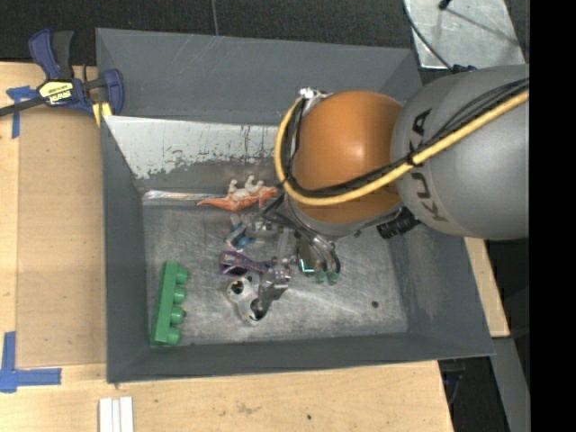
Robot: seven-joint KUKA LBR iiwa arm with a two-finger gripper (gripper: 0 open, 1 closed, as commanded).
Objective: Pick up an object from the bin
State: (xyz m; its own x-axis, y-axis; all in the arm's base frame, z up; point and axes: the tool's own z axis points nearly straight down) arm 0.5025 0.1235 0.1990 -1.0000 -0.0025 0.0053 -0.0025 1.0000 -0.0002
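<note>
A green studded plastic block (170, 303) lies alone by the bin's (121, 268) left wall, with bare, scuffed floor around it. Mid-floor, an orange dinosaur (241, 198) hugs the back wall. The gripper (270, 288) hangs over a small pale piece (239, 288) beside a purple toy (238, 262); whether it is spread or pressed together cannot be told.

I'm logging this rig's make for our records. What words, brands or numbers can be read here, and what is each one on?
"KUKA": dark letters on the grey arm, running sideways along its casing.
Green toy block: no lettering can be seen.
Orange dinosaur figure: no lettering can be seen.
Small heap of things in the bin's middle: any marks are too small to read.
</note>
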